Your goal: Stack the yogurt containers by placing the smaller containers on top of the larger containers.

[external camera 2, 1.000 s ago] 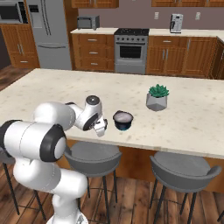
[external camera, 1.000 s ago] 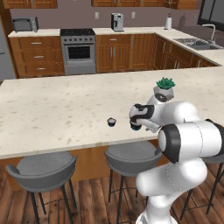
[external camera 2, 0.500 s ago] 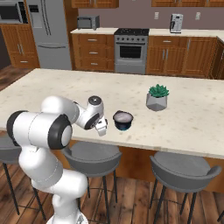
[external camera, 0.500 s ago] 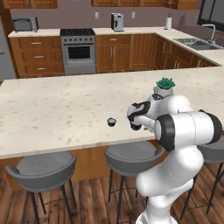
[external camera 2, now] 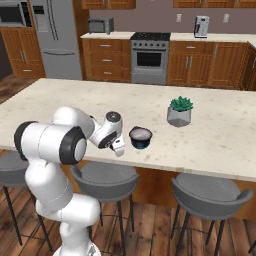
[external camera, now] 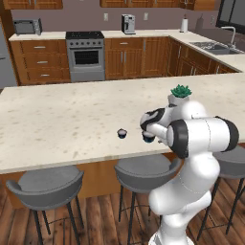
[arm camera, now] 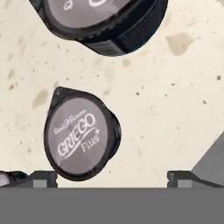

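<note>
Nothing is stacked yet, as far as I can see: all three yogurt cups are sitting separately on the counter (external camera: pixel 72 119), so every placement is still to come. The jaws (arm camera: pixel 111 177) are hanging spread wide above the counter, holding nothing, and between them lies bare speckled stone. The mid-sized Griego Plus yogurt cup (arm camera: pixel 81 133) is standing just ahead of the jaws and off toward the left-hand fingertip (arm camera: pixel 43 177), lid up and sealed, not touching either fingertip. Beyond it, farther out from the jaws, the widest yogurt cup (arm camera: pixel 105 22) is sitting upright with its foil lid on as well. The tiniest yogurt cup (external camera: pixel 122 133) is standing apart to the arm's left, clear of the jaws, pale top closed. What is inside any cup I cannot tell. A potted succulent (external camera 2: pixel 179 111) is resting well beyond the jaws, out of the way.
</note>
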